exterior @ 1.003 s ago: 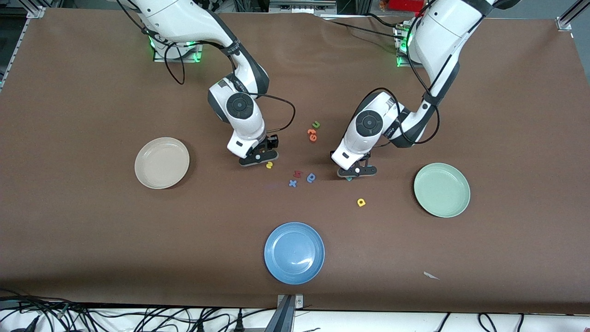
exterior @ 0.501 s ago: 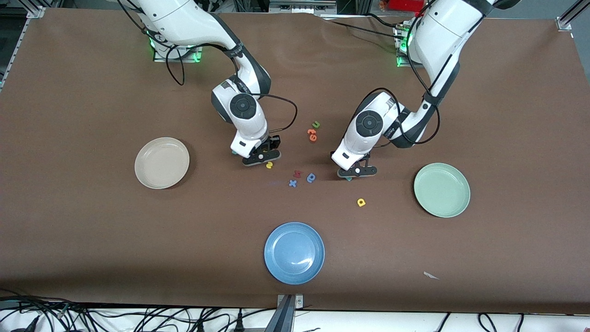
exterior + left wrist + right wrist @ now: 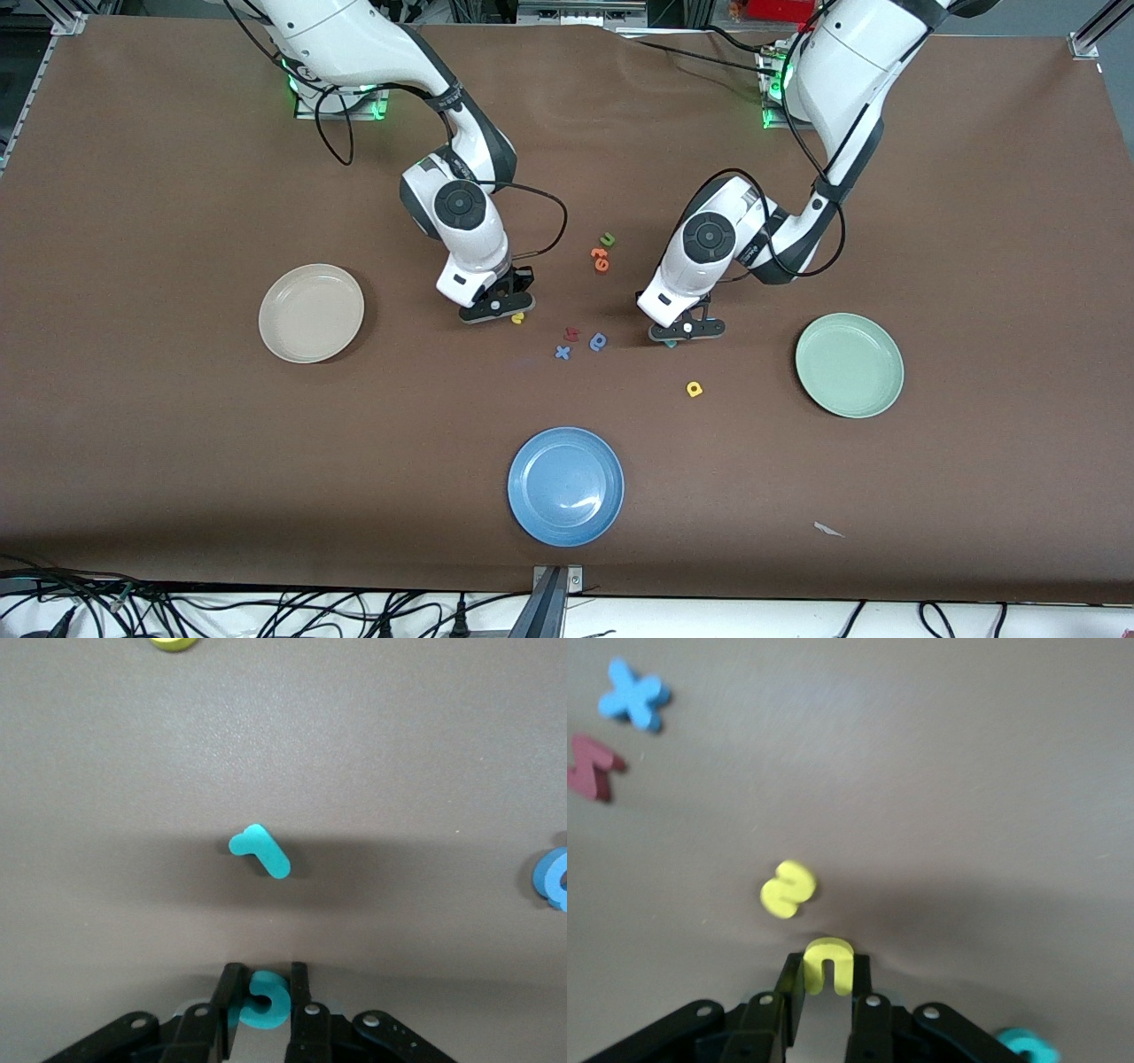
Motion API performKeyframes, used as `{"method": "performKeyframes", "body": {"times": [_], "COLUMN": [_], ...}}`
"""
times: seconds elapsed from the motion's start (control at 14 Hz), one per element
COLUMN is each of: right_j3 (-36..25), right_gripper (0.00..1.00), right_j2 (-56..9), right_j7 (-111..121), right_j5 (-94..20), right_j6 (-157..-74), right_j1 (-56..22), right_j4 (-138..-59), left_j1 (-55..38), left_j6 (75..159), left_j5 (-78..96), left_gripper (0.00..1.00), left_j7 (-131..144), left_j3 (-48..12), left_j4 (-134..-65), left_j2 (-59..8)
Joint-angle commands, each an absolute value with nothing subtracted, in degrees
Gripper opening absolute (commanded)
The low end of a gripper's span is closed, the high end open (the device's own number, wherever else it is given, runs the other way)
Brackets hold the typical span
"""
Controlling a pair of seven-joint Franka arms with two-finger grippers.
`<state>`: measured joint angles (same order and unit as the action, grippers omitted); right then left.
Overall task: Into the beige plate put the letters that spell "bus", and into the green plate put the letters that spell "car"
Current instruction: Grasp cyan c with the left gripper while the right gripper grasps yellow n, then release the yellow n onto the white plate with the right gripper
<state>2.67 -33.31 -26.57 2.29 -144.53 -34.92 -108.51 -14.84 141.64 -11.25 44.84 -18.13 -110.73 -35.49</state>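
I am working over the brown table (image 3: 177, 461), with the beige plate (image 3: 311, 313) lying toward my right arm's end and the green plate (image 3: 849, 364) toward my left arm's end; both are sitting empty. The blue plate (image 3: 565, 486), nearest the front camera, is not part of this job.

My right gripper (image 3: 827, 979) is down at the table beside the beige plate's side of the letter cluster, its jaws pressing together on the yellow "u" (image 3: 828, 964). The yellow "s" (image 3: 788, 889) is lying loose just beside it, and a corner of the teal "b" (image 3: 1028, 1047) is showing near my fingers.

My left gripper (image 3: 263, 999) is low over the table nearer the green plate, jaws clamping the teal "c" (image 3: 263, 999). The teal "r" (image 3: 260, 850) is lying just ahead of it, the yellow "a" (image 3: 695, 388) nearer the front camera.

So each arm will be carrying toward its own nearer plate, I judge.
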Motion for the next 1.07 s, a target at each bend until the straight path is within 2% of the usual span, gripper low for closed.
{"method": "performKeyframes", "body": {"times": [0.0, 0.21, 0.43, 0.57, 0.79, 0.86, 0.93, 1.0], "right_j3": [-1.13, -6.92, -14.91, -20.46, -21.80, -21.80, -21.80, -21.80], "right_gripper": [0.08, 0.08, 0.08, 0.08, 0.09, 0.12, 0.22, 0.37], "right_j2": [-26.47, -22.60, -18.73, -18.81, -21.96, -22.93, -23.90, -24.69], "right_j7": [-26.28, -22.26, -10.77, -1.71, 1.14, 1.32, 1.67, 1.93], "right_j5": [2.64, 2.64, 2.38, 1.50, 1.49, 1.49, 1.41, 1.41], "right_j6": [-137.23, -131.15, -130.25, -130.43, -131.22, -131.48, -131.57, -131.66], "right_j1": [-35.25, -35.24, -35.16, -35.07, -32.88, -32.18, -31.82, -31.64], "right_j4": [-109.60, -111.35, -118.63, -121.01, -121.99, -122.08, -122.17, -122.08], "left_j1": [-15.82, -15.64, -15.64, -15.64, -15.56, -15.56, -15.56, -15.47], "left_j6": [141.59, 141.24, 141.24, 141.24, 141.24, 141.24, 141.24, 141.24], "left_j5": [-13.18, -13.18, -13.18, -13.18, -13.18, -13.18, -13.18, -13.18], "left_gripper": [0.21, 0.17, 0.17, 0.17, 0.14, 0.13, 0.12, 0.12], "left_j7": [47.20, 47.11, 47.20, 47.11, 47.02, 46.93, 46.93, 46.93], "left_j3": [-18.19, -18.19, -18.19, -18.19, -18.11, -18.11, -18.11, -18.11], "left_j4": [-109.78, -109.51, -109.60, -109.60, -109.69, -109.60, -109.69, -109.60], "left_j2": [-36.83, -36.39, -36.47, -36.47, -36.47, -36.47, -36.47, -36.39]}}
